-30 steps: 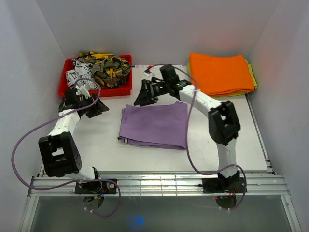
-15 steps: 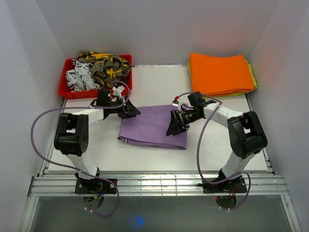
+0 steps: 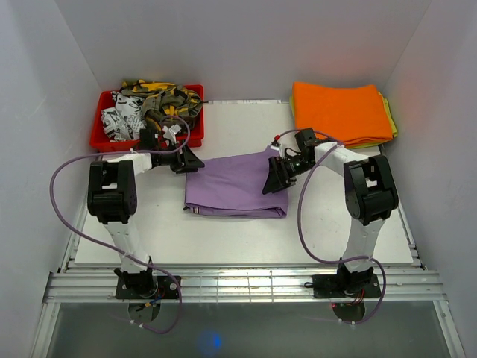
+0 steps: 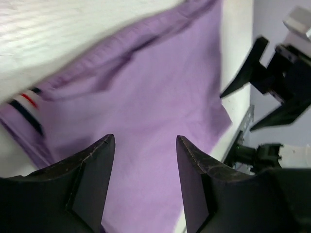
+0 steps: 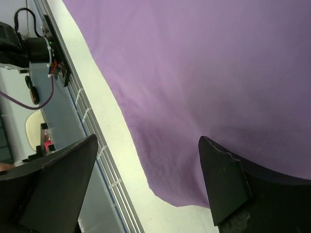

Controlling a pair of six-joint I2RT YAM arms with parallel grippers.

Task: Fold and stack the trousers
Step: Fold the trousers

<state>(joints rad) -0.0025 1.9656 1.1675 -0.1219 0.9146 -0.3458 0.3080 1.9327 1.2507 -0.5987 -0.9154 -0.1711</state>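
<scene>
Lilac trousers [image 3: 237,186]: lying folded mid-desk [image 3: 223,239].
Left end effector [image 3: 194,162]: you are holding it spread at the far-left corner, empty.
Right end effector [image 3: 272,181]: gaping wide over the right edge, likely for another fold.

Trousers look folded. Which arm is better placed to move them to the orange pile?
Right, probably: the right pincer hangs open over the trousers' right edge, nearest the orange pile; the left pincer is open at their far-left corner.
</scene>
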